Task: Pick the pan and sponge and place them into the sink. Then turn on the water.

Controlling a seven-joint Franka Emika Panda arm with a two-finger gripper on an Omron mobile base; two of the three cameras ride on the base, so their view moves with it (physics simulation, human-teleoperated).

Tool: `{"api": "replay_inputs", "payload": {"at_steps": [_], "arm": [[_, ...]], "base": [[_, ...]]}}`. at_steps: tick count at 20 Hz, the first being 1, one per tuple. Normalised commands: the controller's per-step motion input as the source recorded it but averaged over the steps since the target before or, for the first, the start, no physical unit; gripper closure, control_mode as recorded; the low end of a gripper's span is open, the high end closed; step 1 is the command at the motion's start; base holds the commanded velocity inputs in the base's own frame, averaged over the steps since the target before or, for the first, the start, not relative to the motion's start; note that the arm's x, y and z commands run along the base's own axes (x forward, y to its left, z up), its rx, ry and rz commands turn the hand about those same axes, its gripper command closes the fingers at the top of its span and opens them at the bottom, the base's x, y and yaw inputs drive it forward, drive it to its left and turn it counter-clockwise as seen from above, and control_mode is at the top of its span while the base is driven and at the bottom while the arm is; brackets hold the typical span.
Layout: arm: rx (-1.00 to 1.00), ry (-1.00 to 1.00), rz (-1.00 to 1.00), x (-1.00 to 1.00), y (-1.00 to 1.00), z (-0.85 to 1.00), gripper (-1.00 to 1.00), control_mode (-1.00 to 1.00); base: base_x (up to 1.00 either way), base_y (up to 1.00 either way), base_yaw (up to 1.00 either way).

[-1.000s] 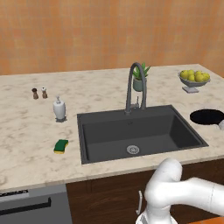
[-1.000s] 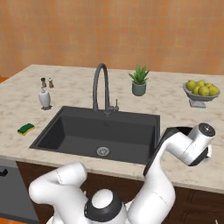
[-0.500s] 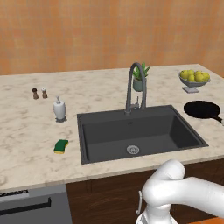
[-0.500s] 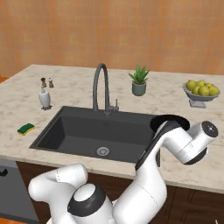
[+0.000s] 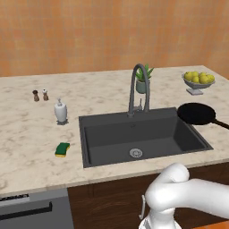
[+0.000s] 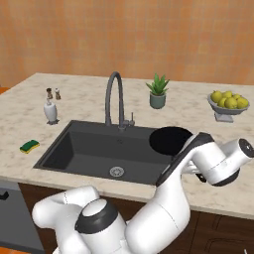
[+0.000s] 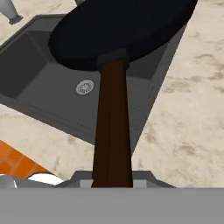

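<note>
At the left of the left base view we see the sponge (image 5: pixel 62 149) lying flat on the table (image 5: pixel 27 134), just beside the sink's left rim. Above it stand the soap dispenser (image 5: pixel 61 111) and, further up-left, two small shakers (image 5: pixel 40 95). Moving to the centre, we have the sink (image 5: pixel 138 134), dark basin with its round drain (image 5: pixel 135 153) bare, and the arched faucet (image 5: pixel 137 87) at its back rim (no stream from the spout). To the right, the pan (image 5: pixel 197 113) hangs over the sink's right rim. In the hand view its long handle (image 7: pixel 113 131) runs straight down to the bottom edge, where our fingers clamp narrowly around it. The potted plant (image 6: pixel 158 92), just behind the faucet, and the lemon bowl (image 6: pixel 228 103), at far right, sit at the back of the table.
</note>
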Motion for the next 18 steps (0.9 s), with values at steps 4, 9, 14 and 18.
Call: {"api": "replay_inputs", "payload": {"at_steps": [4,9,14,18], "arm": [[-0.05,-0.03,0.2,0.0,0.64,0.0,1.0,-1.0],[-0.12,0.0,0.07,0.0,0.7,-0.02,1.0,-1.0],[-0.09,0.03,0.05,0.06,0.61,-0.1,1.0,-1.0],[-0.03,0.18,0.27,0.2,0.34,-0.11,1.0,-1.0]], "base": [[0.0,0.0,0.0],[0.0,0.0,0.0],[0.0,0.0,0.0],[0.0,0.0,0.0]]}}
